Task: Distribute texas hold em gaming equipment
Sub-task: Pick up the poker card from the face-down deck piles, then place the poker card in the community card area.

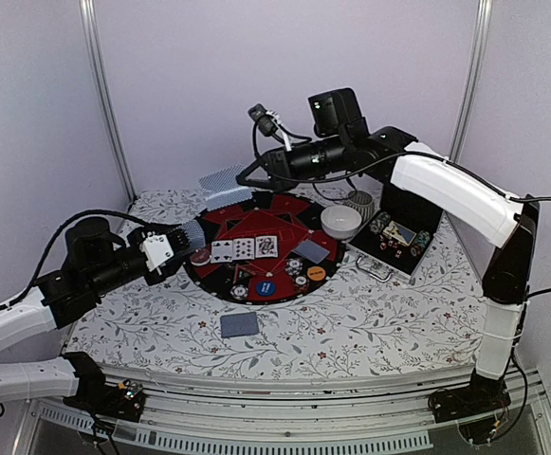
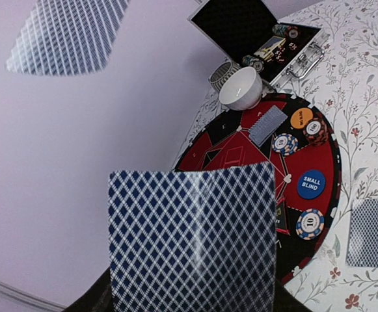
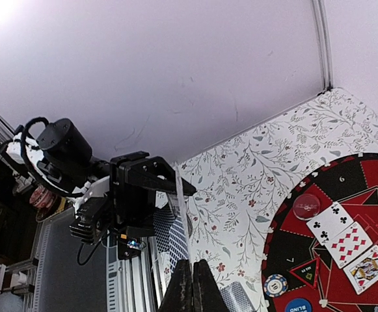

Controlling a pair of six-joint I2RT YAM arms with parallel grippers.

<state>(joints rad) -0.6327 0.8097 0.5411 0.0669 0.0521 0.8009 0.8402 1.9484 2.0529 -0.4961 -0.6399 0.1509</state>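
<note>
Step in hand, as I read it: dealing one card off the deck to a seat.

Your right gripper (image 1: 245,177) has its fingers pinched flat together on a single card (image 1: 223,178). It hangs in the air over the back-left rim of the mat (image 1: 277,224). From the right wrist the card shows edge-on, rising out of the fingertips, so only a narrow margin looks gripped.

Your left gripper (image 1: 178,243) is about half closed around the deck (image 2: 192,240). It holds the deck upright just off the mat's left rim, a little apart from the pulled card.

On the table:
- three face-up cards (image 1: 244,247) mid-mat
- one face-down card (image 1: 313,250) on the mat near the bowl (image 1: 341,227)
- a second face-down card (image 1: 239,325) on the cloth (image 1: 379,303) in front
- chips (image 1: 295,265) and the blue blind disc (image 1: 266,286) on the mat's near half

To do it well:
- Check that only one card came away; the views do not settle this.
- Pick a seat with no card, and stay off the chips and bowl.
- Roll the wrist so the card lies flat, back up, and bring it low before you let go. Released high, a thin card would likely flutter or flip.
- Hold the deck steady, out of the right arm's path.
</note>
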